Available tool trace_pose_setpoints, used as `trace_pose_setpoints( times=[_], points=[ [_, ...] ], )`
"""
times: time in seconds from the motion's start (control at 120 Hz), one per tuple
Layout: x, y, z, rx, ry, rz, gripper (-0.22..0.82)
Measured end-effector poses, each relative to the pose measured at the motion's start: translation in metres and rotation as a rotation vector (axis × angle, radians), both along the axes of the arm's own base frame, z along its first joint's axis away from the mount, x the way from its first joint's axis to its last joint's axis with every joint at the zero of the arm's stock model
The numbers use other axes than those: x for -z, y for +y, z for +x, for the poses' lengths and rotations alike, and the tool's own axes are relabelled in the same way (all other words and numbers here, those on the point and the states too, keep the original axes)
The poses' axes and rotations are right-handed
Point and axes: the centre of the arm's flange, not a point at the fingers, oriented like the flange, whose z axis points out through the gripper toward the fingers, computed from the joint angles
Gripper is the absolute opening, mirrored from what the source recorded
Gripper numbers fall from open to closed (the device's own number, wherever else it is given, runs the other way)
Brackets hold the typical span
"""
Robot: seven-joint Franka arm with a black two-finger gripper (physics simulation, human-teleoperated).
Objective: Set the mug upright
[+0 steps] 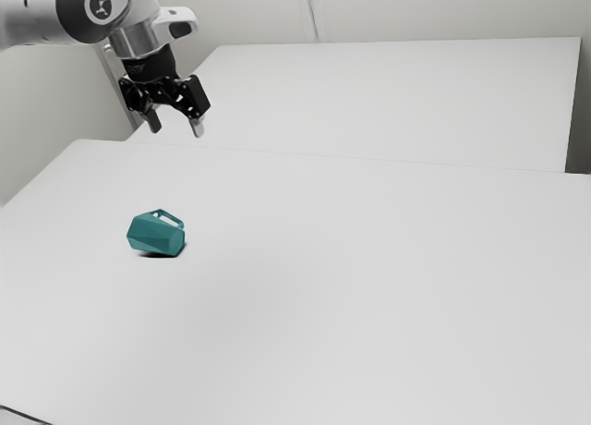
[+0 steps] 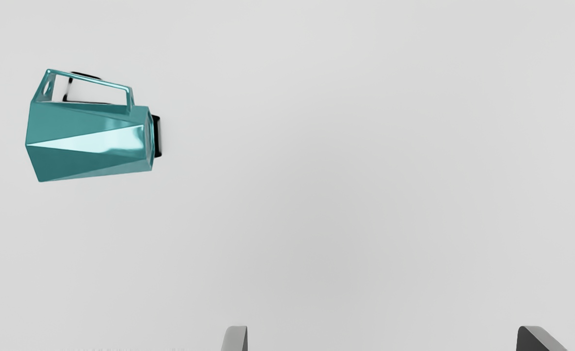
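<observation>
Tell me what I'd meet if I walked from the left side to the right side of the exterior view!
Thin dark line in the bottom corner → teal mug lying on its side → upright seam on the back wall → dark strip at the edge

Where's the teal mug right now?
The mug lies on its side on the white table at the exterior view's left, lower in that view than the open claw.
</observation>
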Motion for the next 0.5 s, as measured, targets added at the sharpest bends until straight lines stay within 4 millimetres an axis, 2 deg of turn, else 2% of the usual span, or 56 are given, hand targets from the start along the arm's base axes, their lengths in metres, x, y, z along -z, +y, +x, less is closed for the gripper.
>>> trace_pose_setpoints(
  times=[0.15, 0.242, 0.325, 0.5],
  points=[
    [-0.001, -0.003, -0.001, 0.005, 0.004, 0.000, 0.60],
    [-0.004, 0.007, -0.004, -0.011, 0.007, -0.001, 0.60],
    [-0.008, 0.032, -0.007, -0.057, 0.012, -0.003, 0.60],
    [-0.019, 0.104, -0.025, -0.183, 0.015, -0.012, 0.60]
  ],
)
